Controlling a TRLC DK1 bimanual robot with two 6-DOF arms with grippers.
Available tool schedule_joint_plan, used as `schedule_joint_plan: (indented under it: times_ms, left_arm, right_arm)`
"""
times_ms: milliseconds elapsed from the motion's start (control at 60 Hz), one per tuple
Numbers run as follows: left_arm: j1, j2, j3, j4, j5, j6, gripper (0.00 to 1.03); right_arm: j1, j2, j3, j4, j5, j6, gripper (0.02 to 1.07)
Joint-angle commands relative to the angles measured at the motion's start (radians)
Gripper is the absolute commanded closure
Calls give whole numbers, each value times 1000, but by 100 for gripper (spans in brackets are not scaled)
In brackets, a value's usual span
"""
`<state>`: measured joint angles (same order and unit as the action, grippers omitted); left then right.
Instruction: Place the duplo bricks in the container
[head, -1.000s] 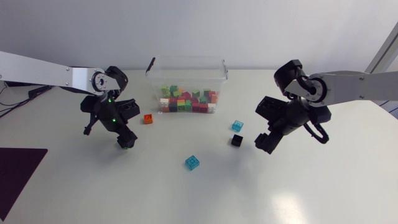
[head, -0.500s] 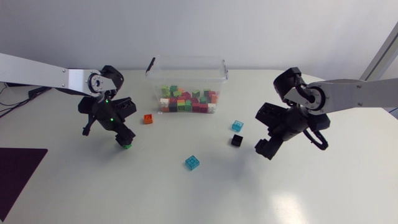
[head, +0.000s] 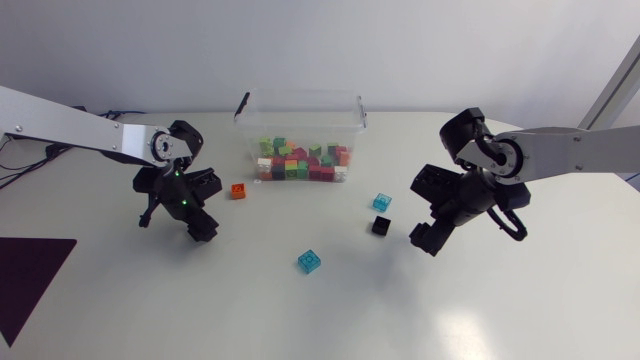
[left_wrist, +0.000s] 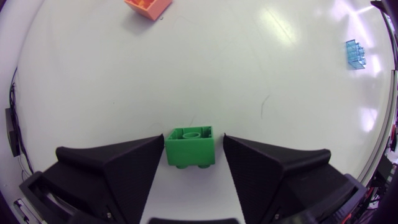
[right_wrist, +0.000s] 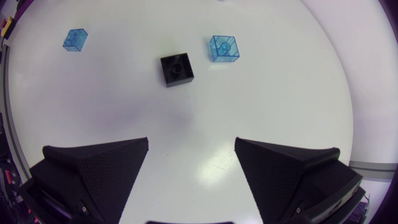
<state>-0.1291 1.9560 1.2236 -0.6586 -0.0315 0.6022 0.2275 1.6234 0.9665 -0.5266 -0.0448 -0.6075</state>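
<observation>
Fingers of the left gripper (left_wrist: 189, 149) pinch a green brick (left_wrist: 190, 145), and only the wrist camera catches it; overhead, left of centre, the gripper's body hides it. Right gripper (right_wrist: 191, 149) spread wide, black brick (right_wrist: 176, 69) ahead. Container (head: 300, 95) upper centre.

table (left_wrist: 249, 93): smooth, glossy
green brick (left_wrist: 190, 148): opaque shiny plastic
blue brick (right_wrist: 223, 48): translucent plastic
container (head: 352, 118): clear plastic
fingers (right_wrist: 93, 165): matt, finely grained
</observation>
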Motion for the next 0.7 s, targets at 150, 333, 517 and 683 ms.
schedule_joint_plan:
  times_ms: [150, 333, 517, 683]
  left_arm:
    - [26, 32, -4, -3, 68, -16, 67]
    - [28, 20, -12, -15, 87, -4, 73]
    - [28, -75, -21, -38, 128, 16, 73]
    - [29, -177, -22, -61, 148, 21, 73]
  right_arm:
    - [27, -3, 6, 0, -3, -32, 7]
    - [79, 52, 54, -4, -4, -29, 7]
    - [122, 127, 127, -15, -3, -52, 7]
    - [108, 220, 210, -50, -10, -104, 7]
